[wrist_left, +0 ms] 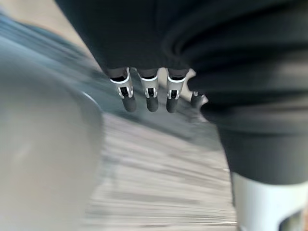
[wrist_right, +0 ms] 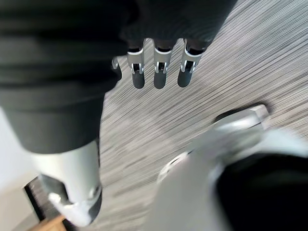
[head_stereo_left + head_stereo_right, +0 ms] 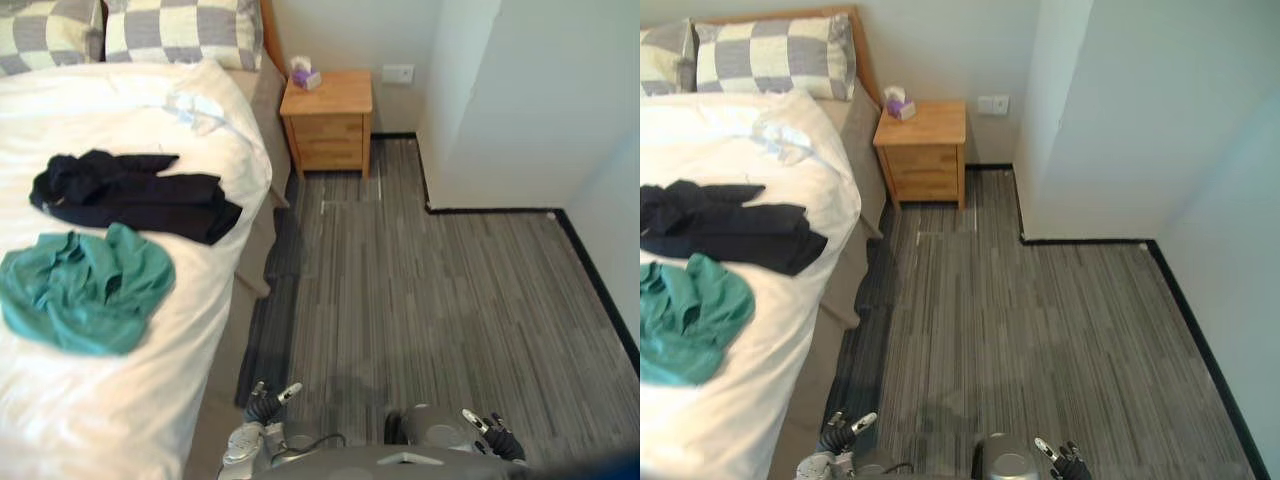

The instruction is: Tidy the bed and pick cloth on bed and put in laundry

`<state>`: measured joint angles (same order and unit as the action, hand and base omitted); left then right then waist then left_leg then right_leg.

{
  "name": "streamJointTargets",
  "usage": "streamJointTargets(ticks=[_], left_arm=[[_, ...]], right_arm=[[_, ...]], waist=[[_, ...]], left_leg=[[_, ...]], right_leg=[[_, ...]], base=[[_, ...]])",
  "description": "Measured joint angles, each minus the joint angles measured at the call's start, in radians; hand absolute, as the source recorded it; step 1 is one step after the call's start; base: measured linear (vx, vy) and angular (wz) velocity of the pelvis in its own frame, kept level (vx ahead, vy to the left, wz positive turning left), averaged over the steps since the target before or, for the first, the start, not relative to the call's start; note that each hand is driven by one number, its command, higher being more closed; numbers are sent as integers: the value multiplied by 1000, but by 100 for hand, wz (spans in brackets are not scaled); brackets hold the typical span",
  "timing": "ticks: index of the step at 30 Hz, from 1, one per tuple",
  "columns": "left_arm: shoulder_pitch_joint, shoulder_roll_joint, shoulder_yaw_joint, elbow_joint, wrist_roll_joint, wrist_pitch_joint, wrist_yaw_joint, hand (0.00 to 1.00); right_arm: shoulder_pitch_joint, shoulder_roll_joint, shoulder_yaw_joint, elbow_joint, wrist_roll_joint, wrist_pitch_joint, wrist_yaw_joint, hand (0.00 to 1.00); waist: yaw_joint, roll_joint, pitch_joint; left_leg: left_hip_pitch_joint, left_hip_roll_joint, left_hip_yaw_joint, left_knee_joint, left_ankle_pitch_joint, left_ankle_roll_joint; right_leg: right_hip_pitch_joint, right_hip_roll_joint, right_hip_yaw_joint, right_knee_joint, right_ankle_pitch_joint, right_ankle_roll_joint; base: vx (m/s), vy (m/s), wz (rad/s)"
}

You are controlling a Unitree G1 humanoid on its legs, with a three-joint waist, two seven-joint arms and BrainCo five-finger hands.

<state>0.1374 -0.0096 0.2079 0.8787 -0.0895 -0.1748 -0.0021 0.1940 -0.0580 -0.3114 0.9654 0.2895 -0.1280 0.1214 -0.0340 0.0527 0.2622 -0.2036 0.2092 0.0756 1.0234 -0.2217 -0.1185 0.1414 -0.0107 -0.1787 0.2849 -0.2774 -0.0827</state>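
A black garment (image 3: 130,192) lies crumpled across the white duvet (image 3: 120,110) of the bed. Just in front of it sits a teal garment (image 3: 85,288), and a small white cloth (image 3: 195,108) lies closer to the pillows. My left hand (image 3: 268,400) hangs low by the bed's near corner, over the floor. Its fingers (image 1: 151,94) are straight and hold nothing. Further right, my right hand (image 3: 493,430) also hangs above the carpet with relaxed, empty fingers (image 2: 161,72). Both hands are well away from the clothes.
Two checked pillows (image 3: 180,30) rest at the head of the bed. A wooden nightstand (image 3: 327,118) with a tissue box (image 3: 304,74) stands beside it. Grey striped carpet (image 3: 430,300) runs to the white walls (image 3: 500,100) on the right.
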Motion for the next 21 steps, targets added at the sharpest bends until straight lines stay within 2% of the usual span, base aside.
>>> streamJointTargets(ticks=[1,2,3,4,5,6,8,9,10,11,12,13,14,15,16,17,19,21], left_arm=[[-1,0,-1,-6,-1,-6,-1,0],[-4,1,-1,-15,0,-8,-1,0],[-3,1,-2,-21,0,-6,-1,0],[-2,0,-3,-26,0,-5,-1,0],[-1,-4,-2,-29,-9,0,0,0],[-9,18,-6,-30,-9,13,1,0],[-25,30,-6,-26,-9,22,1,0],[-32,37,-9,-14,-9,27,1,0],[-46,45,-12,9,-24,35,3,0],[-43,52,-21,10,-31,43,7,0],[-38,56,-35,13,-33,49,8,0],[-30,57,-67,31,-36,56,5,0],[-48,88,-83,58,-34,56,-1,0],[-52,100,-90,80,-37,55,0,0],[-53,97,-94,98,-39,55,0,0],[-56,93,-120,112,-41,54,-1,0],[-63,90,-154,126,-46,52,-1,0],[-65,80,-162,126,-46,57,1,0]], right_arm=[[-6,-3,-3,4,-1,0,7,0],[-18,4,-6,3,-1,-1,20,0],[-24,17,-8,-1,-4,-7,37,0],[-22,20,-8,-9,-9,-12,42,0],[-24,26,-2,-9,-22,-18,49,0],[-33,45,18,-9,-33,-19,51,0],[-39,67,35,-25,-39,-20,52,0],[-41,71,38,-24,-40,-19,49,0],[-42,76,38,-23,-43,-17,45,0],[-42,80,37,-17,-50,-17,38,0],[-39,78,37,-9,-55,-16,33,0],[-40,66,32,-7,-68,-17,23,0],[-64,69,26,12,-75,-16,10,0],[-69,68,22,15,-69,-17,0,0],[-70,62,22,14,-66,-22,-8,0],[-71,48,25,13,-64,-35,-10,0],[-74,37,27,13,-55,-53,-12,0],[-79,32,21,12,-46,-78,-12,0]], waist=[[9,-4,2],[25,-16,2],[26,-22,2],[25,-20,0],[35,-33,-2],[30,-65,-19],[32,-78,-27],[36,-83,-25],[42,-85,-26],[45,-93,-33],[45,-97,-44],[44,-86,-62],[40,-113,-46],[30,-121,-45],[20,-115,-44],[14,-98,-35],[2,-78,-34],[-16,-61,-26]], left_leg=[[-16,-23,19,-92,-15,14],[-27,-68,61,-313,-19,33],[-24,-105,99,-553,35,54],[-19,-117,112,-674,88,61],[1,-140,137,-750,221,121],[3,-176,158,-757,193,123],[-33,-173,174,-674,141,166],[-33,-169,192,-649,132,171],[-29,-161,219,-586,120,166],[-8,-168,232,-551,104,159],[27,-182,229,-575,85,168],[107,-205,200,-654,2,189],[177,-252,187,-688,-33,207],[226,-265,177,-709,-46,214],[277,-264,167,-737,-53,213],[354,-255,158,-792,-53,212],[421,-234,138,-845,-54,207],[479,-195,102,-890,-58,184]], right_leg=[[17,-12,14,-12,-3,9],[49,-43,37,-35,-16,33],[88,-67,53,-63,-32,61],[105,-75,57,-78,-41,76],[138,-98,77,-101,-54,97],[150,-129,78,-131,-33,106],[153,-145,88,-160,35,128],[163,-149,91,-163,58,130],[184,-153,106,-148,118,133],[165,-168,114,-41,146,154],[127,-177,115,62,144,157],[13,-203,105,335,167,187],[-91,-250,116,602,150,195],[-153,-255,106,716,115,183],[-200,-240,84,765,89,169],[-243,-222,31,756,39,156],[-302,-204,-50,672,1,143],[-369,-188,-137,368,18,136]], base=[[591,76,-75],[634,157,-72],[552,165,-62],[592,225,-52],[622,204,-30],[625,192,-24],[516,168,-6],[605,246,-1],[475,192,0],[433,176,-5],[426,158,-9],[517,170,5],[595,131,22],[399,37,29],[383,-7,28],[294,-7,22],[354,-58,34],[427,-131,52]])
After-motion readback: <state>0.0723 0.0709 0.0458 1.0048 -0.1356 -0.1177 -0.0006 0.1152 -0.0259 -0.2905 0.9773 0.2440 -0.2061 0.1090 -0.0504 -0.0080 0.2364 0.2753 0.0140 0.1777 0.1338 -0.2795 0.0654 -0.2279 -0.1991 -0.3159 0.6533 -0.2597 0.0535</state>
